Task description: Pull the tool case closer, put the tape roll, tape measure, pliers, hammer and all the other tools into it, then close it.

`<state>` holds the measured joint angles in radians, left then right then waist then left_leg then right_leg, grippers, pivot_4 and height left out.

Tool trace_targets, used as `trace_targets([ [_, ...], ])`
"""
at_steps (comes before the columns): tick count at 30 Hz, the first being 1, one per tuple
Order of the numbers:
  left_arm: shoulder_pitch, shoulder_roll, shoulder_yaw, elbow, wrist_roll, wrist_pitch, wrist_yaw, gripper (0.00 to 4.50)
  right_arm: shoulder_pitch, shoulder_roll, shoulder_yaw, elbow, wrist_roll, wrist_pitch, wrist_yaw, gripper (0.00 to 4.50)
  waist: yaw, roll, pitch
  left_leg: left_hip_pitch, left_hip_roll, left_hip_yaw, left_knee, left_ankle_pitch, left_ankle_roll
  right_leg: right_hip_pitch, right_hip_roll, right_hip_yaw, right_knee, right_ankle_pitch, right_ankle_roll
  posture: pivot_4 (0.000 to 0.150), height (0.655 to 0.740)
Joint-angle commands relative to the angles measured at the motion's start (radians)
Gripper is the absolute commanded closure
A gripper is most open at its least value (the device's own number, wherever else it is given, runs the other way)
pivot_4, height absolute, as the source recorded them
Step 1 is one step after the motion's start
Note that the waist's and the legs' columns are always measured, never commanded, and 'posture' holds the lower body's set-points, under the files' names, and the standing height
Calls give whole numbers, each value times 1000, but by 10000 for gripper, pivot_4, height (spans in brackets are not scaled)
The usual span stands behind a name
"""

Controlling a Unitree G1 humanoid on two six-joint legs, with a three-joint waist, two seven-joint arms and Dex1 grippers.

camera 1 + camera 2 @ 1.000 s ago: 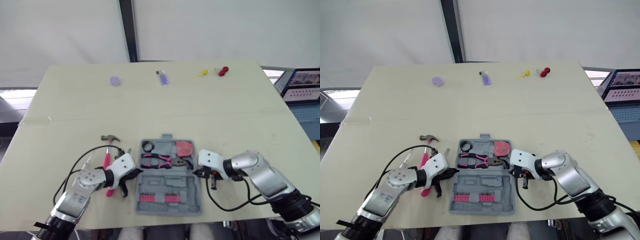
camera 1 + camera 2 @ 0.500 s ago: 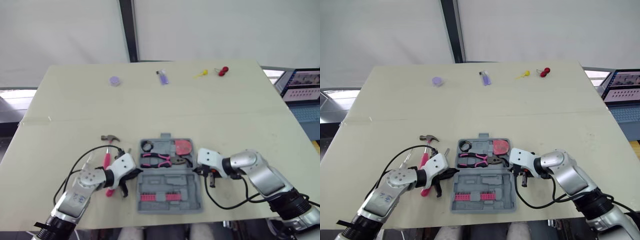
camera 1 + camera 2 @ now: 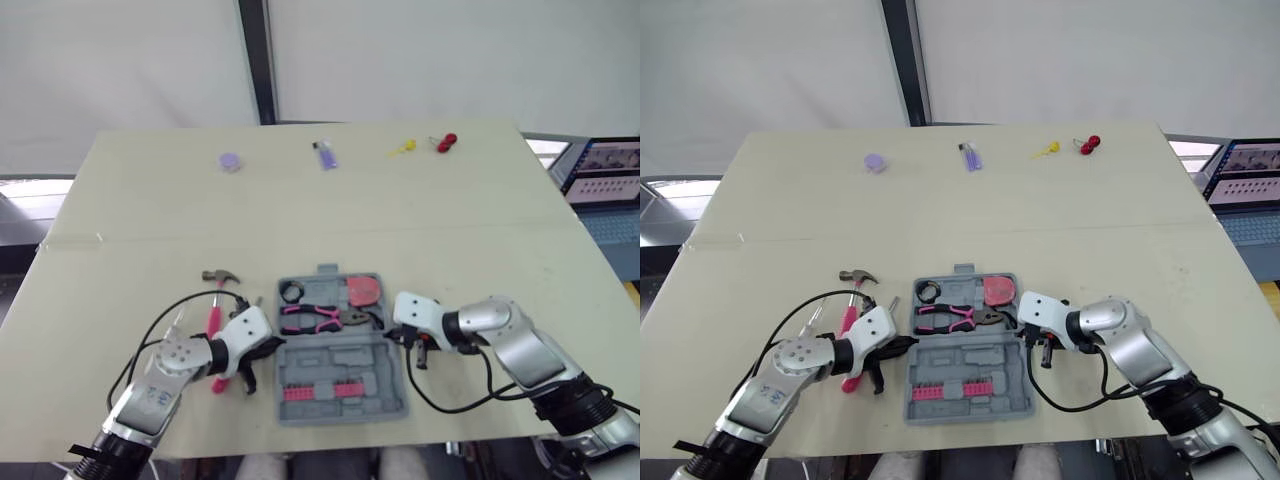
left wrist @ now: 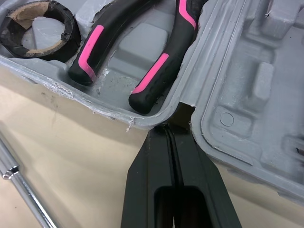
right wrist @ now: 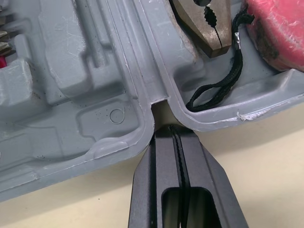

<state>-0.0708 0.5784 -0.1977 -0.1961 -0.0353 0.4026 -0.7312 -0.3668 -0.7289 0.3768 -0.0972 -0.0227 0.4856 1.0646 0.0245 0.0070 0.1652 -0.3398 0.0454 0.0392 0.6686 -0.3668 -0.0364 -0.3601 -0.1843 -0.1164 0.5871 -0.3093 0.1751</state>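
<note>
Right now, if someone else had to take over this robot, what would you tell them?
Left gripper: shut, tips at the left hinge notch of the tool case.
Right gripper: shut, tips at the right hinge notch.
The case lies open near the robot's edge of the table.
Done: case is close; tape roll, pliers and tape measure are inside.
Left: hammer and a metal shaft lie on the table left of the case. Pack them, then close the case.
</note>
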Motion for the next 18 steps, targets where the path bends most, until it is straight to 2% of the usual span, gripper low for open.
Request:
trace_targets([
  [1,-10,-19,-21,-28,2,-7,4,44513,-6,19,-6,-36,12,-18,-1,44950,0,0,0,0,0,0,0,0,0,0,0,0,0,0,0,1500,7400],
  [18,-19,-19,-25,-17,6,-9,-4,44513,7,15,3,-64,18,12,10,44950,1,0,0,0,0,0,0,0,0,0,0,0,0,0,0,1500,7400],
])
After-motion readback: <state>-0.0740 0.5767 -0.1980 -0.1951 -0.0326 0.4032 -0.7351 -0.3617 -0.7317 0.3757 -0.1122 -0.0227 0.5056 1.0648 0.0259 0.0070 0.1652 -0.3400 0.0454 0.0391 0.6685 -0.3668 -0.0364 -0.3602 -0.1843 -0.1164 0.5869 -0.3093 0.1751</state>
